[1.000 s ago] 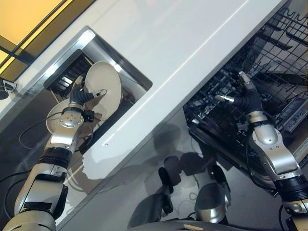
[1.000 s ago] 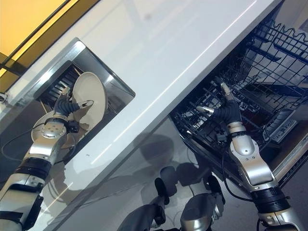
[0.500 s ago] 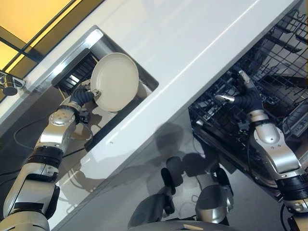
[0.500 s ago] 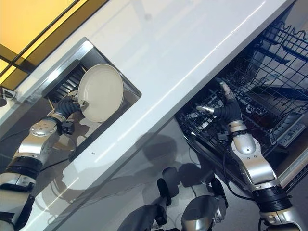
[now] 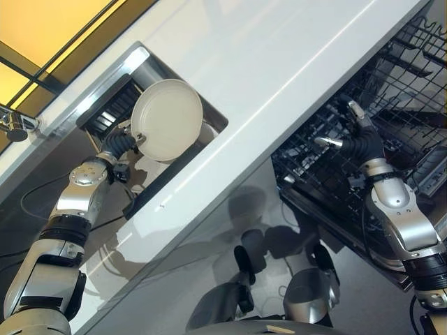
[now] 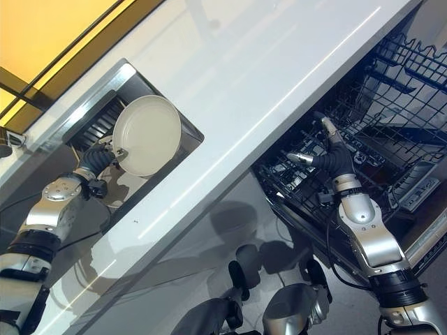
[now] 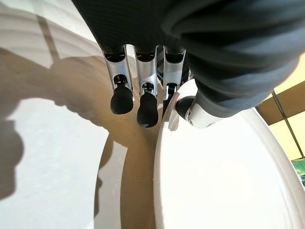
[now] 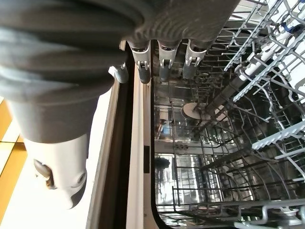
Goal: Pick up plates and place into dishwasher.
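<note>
Pinching the rim of a stiff, slick, breakable plate [image 5: 166,129] over the sink [image 5: 209,112], my left hand [image 5: 119,143] grips; right hand [image 5: 356,143] stays unclenched beside the rack [image 5: 412,91].

One cream plate [image 5: 167,119] is raised at the sink [image 5: 143,64], pinched at its rim by the left robot hand [image 5: 116,145]. In the left wrist view a second pale plate [image 7: 57,143] lies beneath it. There is one sink, set into one white desk [image 5: 279,63], and one open dishwasher [image 5: 412,84]. Two wire racks are counted: a lower rack [image 5: 321,181] and an upper rack [image 6: 419,63]. Two robot hands: the left, and the right robot hand [image 5: 354,139] over the lower rack.
</note>
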